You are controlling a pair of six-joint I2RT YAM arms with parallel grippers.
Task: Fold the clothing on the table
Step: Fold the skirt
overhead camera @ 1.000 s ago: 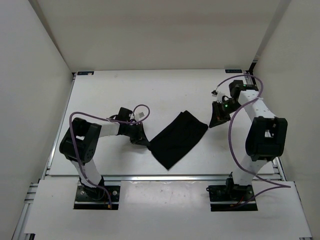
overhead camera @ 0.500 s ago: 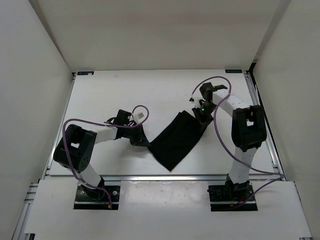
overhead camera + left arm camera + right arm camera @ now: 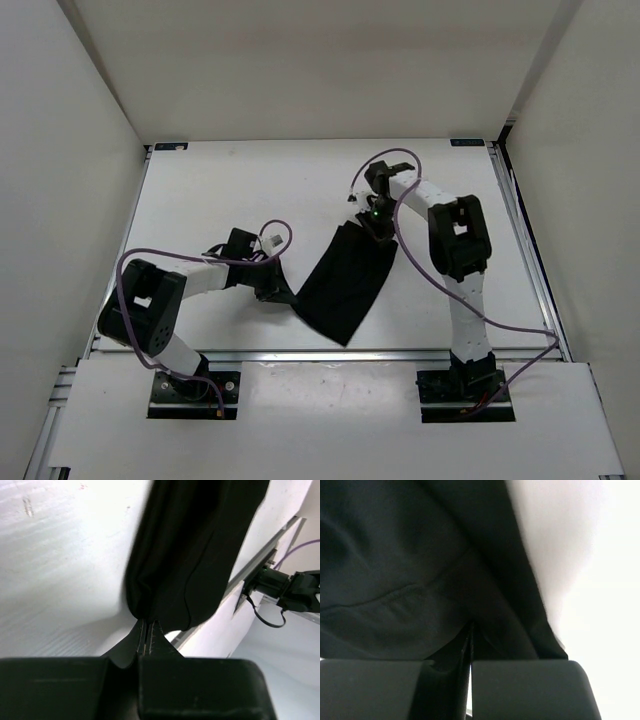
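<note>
The black clothing (image 3: 347, 282) lies on the white table (image 3: 220, 190) as a long, slanted strip, running from the middle toward the near edge. My left gripper (image 3: 286, 292) is shut on its left corner; in the left wrist view the closed fingertips (image 3: 148, 626) pinch a bunched fold of the clothing (image 3: 195, 555). My right gripper (image 3: 375, 229) is shut on the far end of the garment. The right wrist view is almost filled with dark clothing (image 3: 410, 570), with the closed gripper (image 3: 471, 629) buried in the cloth.
A silver rail (image 3: 300, 353) borders the table's near edge, with both arm bases just on its near side. White walls enclose the left, right and far sides. Purple cables (image 3: 270, 238) loop off both arms. An arm base (image 3: 280, 586) shows past the table edge.
My right arm swung left from the table's right side, shut on the garment's far right corner and dragged it leftward. The cloth now lies narrower and steeper. The left gripper kept its hold.
</note>
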